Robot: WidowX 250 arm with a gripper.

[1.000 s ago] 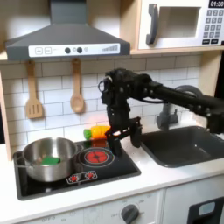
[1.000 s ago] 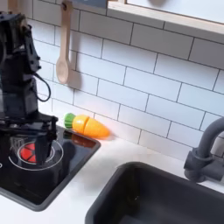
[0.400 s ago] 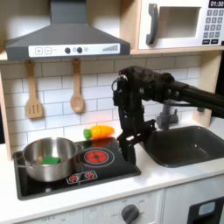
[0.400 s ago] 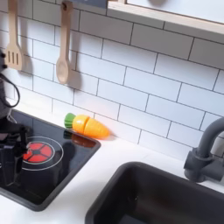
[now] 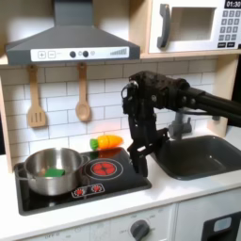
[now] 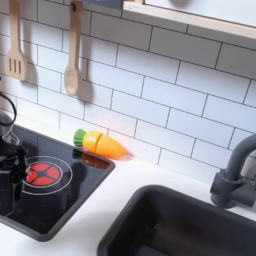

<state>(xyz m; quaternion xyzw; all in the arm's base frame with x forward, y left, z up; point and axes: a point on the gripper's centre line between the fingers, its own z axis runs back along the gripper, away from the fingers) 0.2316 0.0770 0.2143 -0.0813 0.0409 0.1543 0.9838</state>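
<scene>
In the first exterior view my gripper (image 5: 139, 156) points down over the right edge of the black toy stove (image 5: 113, 184). It looks open, with nothing between its fingers. An orange toy carrot (image 5: 107, 142) with a green top lies on the counter behind the stove, left of the gripper and apart from it. In the second exterior view the carrot (image 6: 104, 145) rests against the tiled wall. A silver pot (image 5: 51, 170) holding a green item (image 5: 56, 173) sits on the stove's left burner. A dark part of the arm (image 6: 8, 163) shows at the second exterior view's left edge.
A dark sink (image 5: 200, 154) with a faucet (image 5: 179, 123) lies to the first exterior view's right. A wooden spatula (image 5: 36, 102) and spoon (image 5: 83, 98) hang on the tile wall. A range hood (image 5: 71, 42) and a microwave (image 5: 198, 26) sit overhead. The red burner (image 6: 42, 173) is bare.
In the first exterior view the gripper has moved right and down, away from the carrot. In the second exterior view the arm has slid off to the left. Since 0.4 s ago almost nothing has moved.
</scene>
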